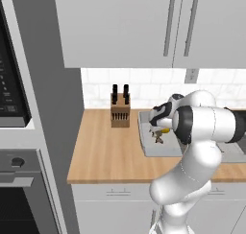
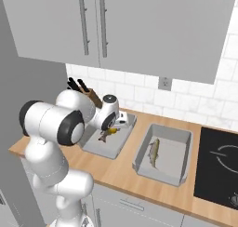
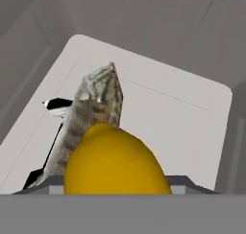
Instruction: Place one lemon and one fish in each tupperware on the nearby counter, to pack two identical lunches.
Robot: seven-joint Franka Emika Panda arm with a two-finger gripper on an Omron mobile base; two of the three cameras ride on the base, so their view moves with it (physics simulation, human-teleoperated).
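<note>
White arm bent over left tupperware (image 2: pixel 100 144) w/ fish (image 3: pixel 81 120); fingers (image 2: pixel 111 130) grip lemon (image 3: pixel 115 163).

lemon (image 3: pixel 115 163): we see plain bright yellow
fish (image 3: pixel 89 111): we see mottled grey-brown with pale scales
tupperware (image 2: pixel 179 149): we see pale grey
counter (image 1: pixel 103 151): we see light-brown wood
knife block (image 1: pixel 120 114): we see brown, black handles
</note>
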